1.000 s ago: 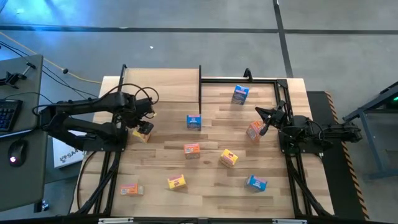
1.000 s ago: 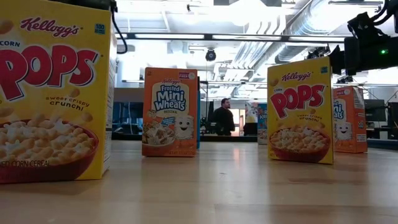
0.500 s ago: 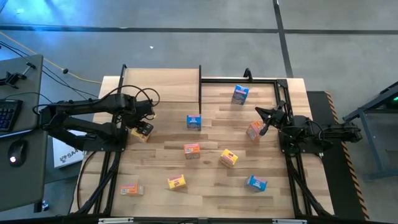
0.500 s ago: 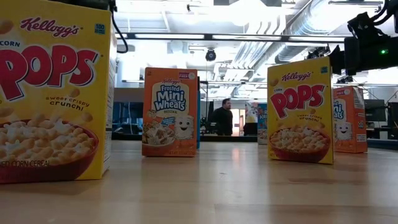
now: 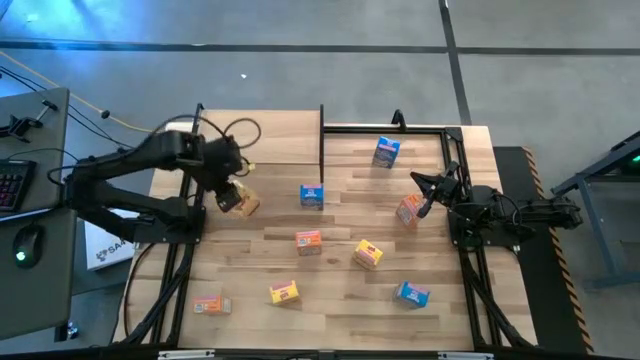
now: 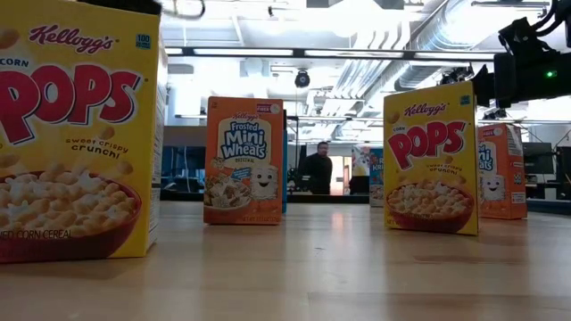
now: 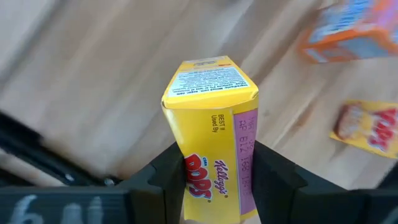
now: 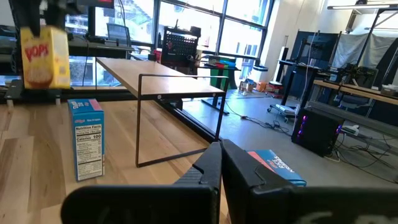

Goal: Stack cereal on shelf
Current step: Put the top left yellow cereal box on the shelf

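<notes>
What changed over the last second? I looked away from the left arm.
The left gripper closed on the yellow Pops box and lifted it off the table, carrying it slightly toward the shelf. In the right wrist view the box hangs above the tabletop. The right gripper stayed shut beside the orange box; the other boxes did not move.

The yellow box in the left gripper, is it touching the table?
Apart. The right wrist view shows the yellow box hanging clear above the table.

The left tool (image 7: 214, 180) has closed on the yellow cereal box (image 5: 240, 200) (Pops) and raised it off the counter (image 5: 330, 290).
</notes>
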You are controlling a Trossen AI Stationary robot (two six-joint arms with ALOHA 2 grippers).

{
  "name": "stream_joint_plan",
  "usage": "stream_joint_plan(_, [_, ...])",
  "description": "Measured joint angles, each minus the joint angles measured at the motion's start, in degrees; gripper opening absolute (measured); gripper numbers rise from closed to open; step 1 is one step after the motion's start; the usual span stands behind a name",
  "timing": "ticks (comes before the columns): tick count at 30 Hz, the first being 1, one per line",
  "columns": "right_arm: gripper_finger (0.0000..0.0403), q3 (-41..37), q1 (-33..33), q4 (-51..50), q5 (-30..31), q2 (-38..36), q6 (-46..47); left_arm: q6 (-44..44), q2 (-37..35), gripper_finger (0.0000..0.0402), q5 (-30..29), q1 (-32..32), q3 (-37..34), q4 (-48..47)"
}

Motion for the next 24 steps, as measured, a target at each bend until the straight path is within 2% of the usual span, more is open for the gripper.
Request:
stream_joint_plan(7, [0.0, 0.0, 0.0, 0.0, 0.0, 0.0, 0.0, 18.6, 8.1, 0.0135, -8.8, 6.1, 16.7, -8.6])
stream_joint_plan(13, [0.0, 0.0, 0.0, 0.0, 0.0, 0.0, 0.0, 37.6, 17.9, 0.0127, -9.8, 14.2, 28.5, -9.5])
stream_joint_plan(18, [0.0, 0.0, 0.0, 0.0, 0.0, 0.0, 0.0, 49.8, 25.1, 0.0115, -12.9, 19.5, 33.7, -9.2])
stream_joint_plan(21, [0.0, 0.0, 0.0, 0.0, 0.0, 0.0, 0.0, 52.1, 28.1, 0.0109, -16.0, 21.9, 34.8, -8.8])
stream_joint_plan(24, [0.0, 0.0, 0.0, 0.0, 0.0, 0.0, 0.0, 52.5, 28.8, 0.0107, -16.5, 24.3, 35.2, -8.9])
